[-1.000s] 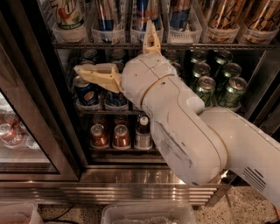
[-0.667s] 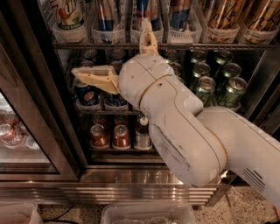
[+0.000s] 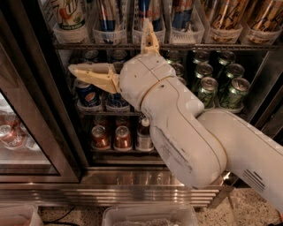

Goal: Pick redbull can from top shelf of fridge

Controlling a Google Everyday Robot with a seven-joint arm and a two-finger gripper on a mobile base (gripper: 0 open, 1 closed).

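The fridge point(image 3: 53, 132) stands open before me, with wire racks of drinks. On the top shelf point(image 3: 199, 45), clear bins hold tall blue-and-silver redbull cans point(image 3: 107, 15), cut off by the top edge of the view. My gripper point(image 3: 110, 44) is open and empty. One tan finger point(image 3: 90, 74) points left in front of the middle rack. The other finger point(image 3: 149, 39) points up at the front of a redbull bin point(image 3: 147, 13). The white arm comes in from the lower right and hides part of the middle rack.
Pepsi cans point(image 3: 88, 95) and green cans point(image 3: 216, 88) stand on the middle rack, copper cans point(image 3: 101, 137) lower down. Gold cans point(image 3: 250, 17) are at the top right, a white-green can point(image 3: 68, 15) at the top left. A glass door point(image 3: 22, 119) stands left. A clear bin point(image 3: 150, 216) sits on the floor.
The gripper has shifted slightly to the left; its fingers stay spread. Nothing in the fridge has moved.
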